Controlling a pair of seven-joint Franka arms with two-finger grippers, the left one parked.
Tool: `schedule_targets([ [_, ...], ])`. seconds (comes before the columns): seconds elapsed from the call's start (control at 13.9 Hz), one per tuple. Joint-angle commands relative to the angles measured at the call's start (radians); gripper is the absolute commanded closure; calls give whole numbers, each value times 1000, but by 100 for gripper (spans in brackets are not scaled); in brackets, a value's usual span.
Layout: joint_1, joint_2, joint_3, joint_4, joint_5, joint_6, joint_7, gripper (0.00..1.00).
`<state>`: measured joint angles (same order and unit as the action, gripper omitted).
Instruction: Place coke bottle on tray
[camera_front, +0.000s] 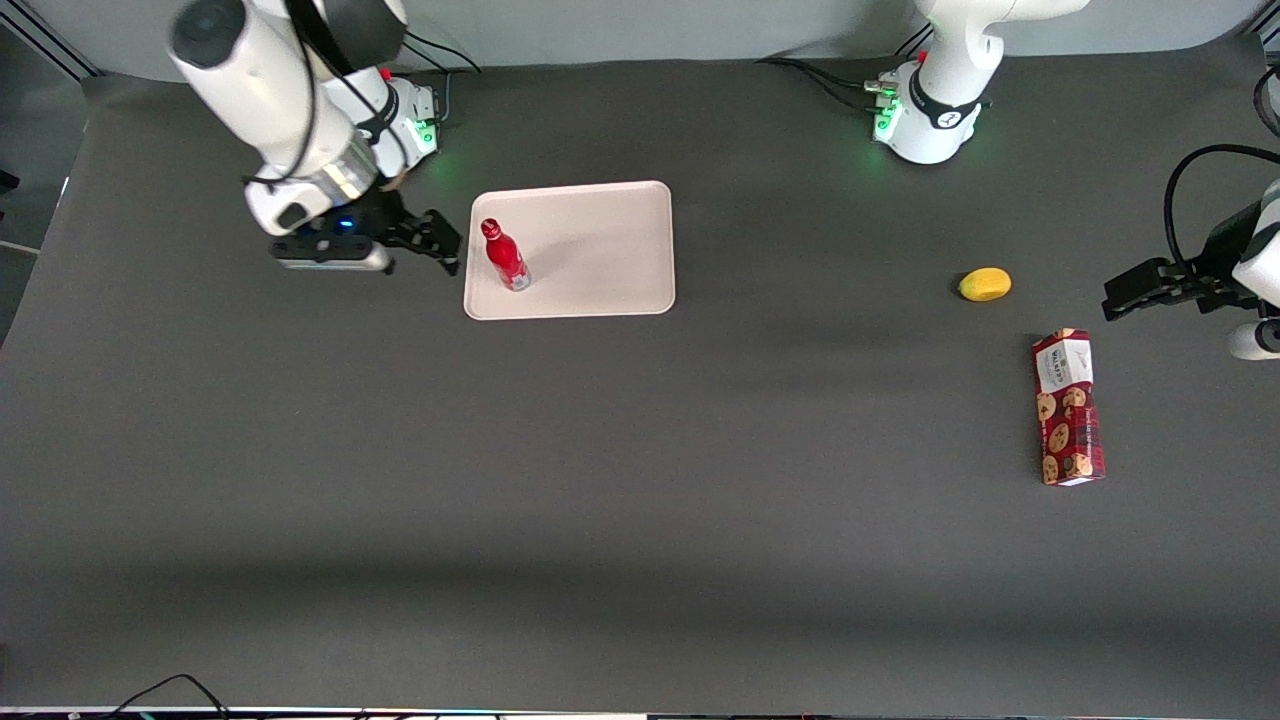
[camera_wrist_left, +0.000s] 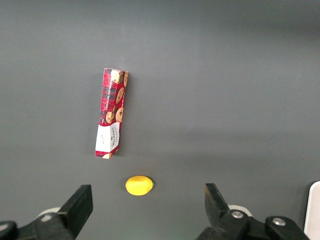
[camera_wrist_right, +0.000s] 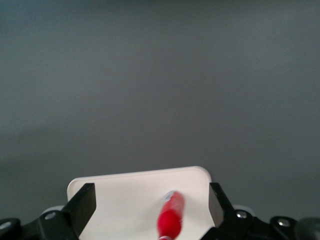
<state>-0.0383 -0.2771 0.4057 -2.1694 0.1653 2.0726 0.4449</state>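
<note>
The coke bottle (camera_front: 505, 256) is standing upright on the pale pink tray (camera_front: 600, 250), close to the tray edge nearest the working arm's end of the desk (camera_front: 640, 520). The end effector (camera_front: 445, 245) is hovering just beside that tray edge, apart from the bottle, its fingers spread wide and gripping nothing. Toward the parked arm's end, a yellow lemon-like fruit (camera_front: 985, 284) and a red cookie box (camera_front: 1068, 407) are lying well apart from the tray.

Table (camera_front: 640, 520): dark grey matte cover — faint soft shadow bands.
Wall (camera_front: 650, 25): pale grey — along the table's edge.
</note>
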Motion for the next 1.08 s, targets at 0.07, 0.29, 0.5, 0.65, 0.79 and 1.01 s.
schedule_targets([
  [0.07, 0, 111, -88, 274, -102, -195, -90, 0],
  [0.29, 9, 157, -200, 384, -101, -258, -210, 0],
  [0.5, 12, 238, -287, 492, -104, -319, -320, 0],
  [0.65, 12, 294, -321, 560, -142, -344, -405, 0],
  [0.79, 17, 337, -321, 589, -179, -348, -413, 0],
  [1.01, 26, 374, -320, 597, -182, -347, -405, 0],
])
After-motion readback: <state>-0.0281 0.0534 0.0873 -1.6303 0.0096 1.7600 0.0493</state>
